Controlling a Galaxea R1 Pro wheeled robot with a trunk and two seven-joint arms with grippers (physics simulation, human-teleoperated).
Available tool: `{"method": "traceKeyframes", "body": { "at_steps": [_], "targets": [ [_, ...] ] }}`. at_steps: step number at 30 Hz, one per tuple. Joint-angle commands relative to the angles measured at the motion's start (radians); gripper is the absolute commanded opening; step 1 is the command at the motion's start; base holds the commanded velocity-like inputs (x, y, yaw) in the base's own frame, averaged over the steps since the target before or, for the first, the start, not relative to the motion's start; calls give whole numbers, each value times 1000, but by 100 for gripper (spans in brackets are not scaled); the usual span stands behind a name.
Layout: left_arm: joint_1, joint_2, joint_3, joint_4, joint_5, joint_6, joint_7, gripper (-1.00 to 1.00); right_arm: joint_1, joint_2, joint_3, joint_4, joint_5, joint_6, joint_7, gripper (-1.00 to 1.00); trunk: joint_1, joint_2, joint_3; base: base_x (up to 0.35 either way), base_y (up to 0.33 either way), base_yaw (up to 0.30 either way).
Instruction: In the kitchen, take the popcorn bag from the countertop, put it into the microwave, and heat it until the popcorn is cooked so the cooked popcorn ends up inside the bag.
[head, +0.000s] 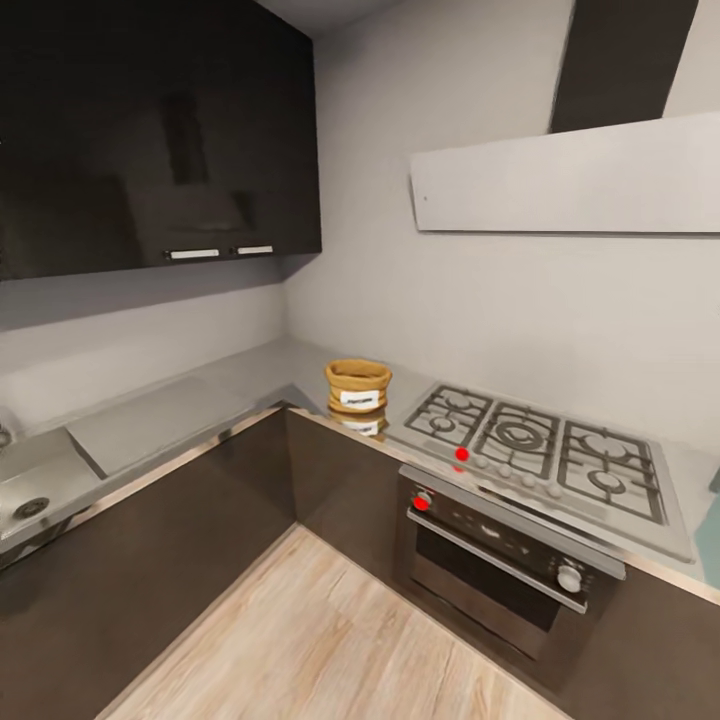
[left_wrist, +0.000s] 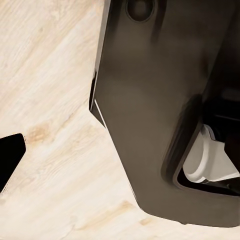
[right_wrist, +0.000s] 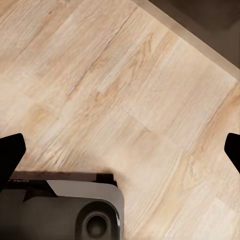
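The popcorn bag (head: 357, 385), a squat tan sack with a white label, stands upright on the steel countertop (head: 150, 420) in the inner corner, just left of the gas hob. The popcorn is hidden and the microwave is out of view. Both arms hang low over the wooden floor, far from the bag. My right gripper (right_wrist: 121, 150) is open, with its dark fingertips (right_wrist: 10, 155) at opposite edges of the right wrist view and nothing between them. My left gripper (left_wrist: 120, 150) shows one fingertip (left_wrist: 9, 155) far out at the frame's edge beside the robot's dark base (left_wrist: 160, 100), so it is open and empty.
A gas hob (head: 530, 445) with black grates sits over a dark built-in oven (head: 495, 560). A sink (head: 30, 495) lies at the far left of the worktop. Dark wall cabinets (head: 150, 130) and a range hood (head: 570, 180) hang above. Wooden floor (head: 330, 640) lies before the cabinets.
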Motion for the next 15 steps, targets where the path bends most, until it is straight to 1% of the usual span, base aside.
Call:
{"method": "traceKeyframes", "body": {
  "at_steps": [1, 15],
  "targets": [
    [1, 0, 5, -3, 0, 4, 0, 100, 0, 0, 6, 1, 1, -2, -7, 100, 1, -1, -1, 181, 281, 0],
    [1, -1, 5, -3, 0, 4, 0, 100, 0, 0, 6, 1, 2, -3, -6, 100, 1, -1, -1, 184, 281, 0]
  ]
}}
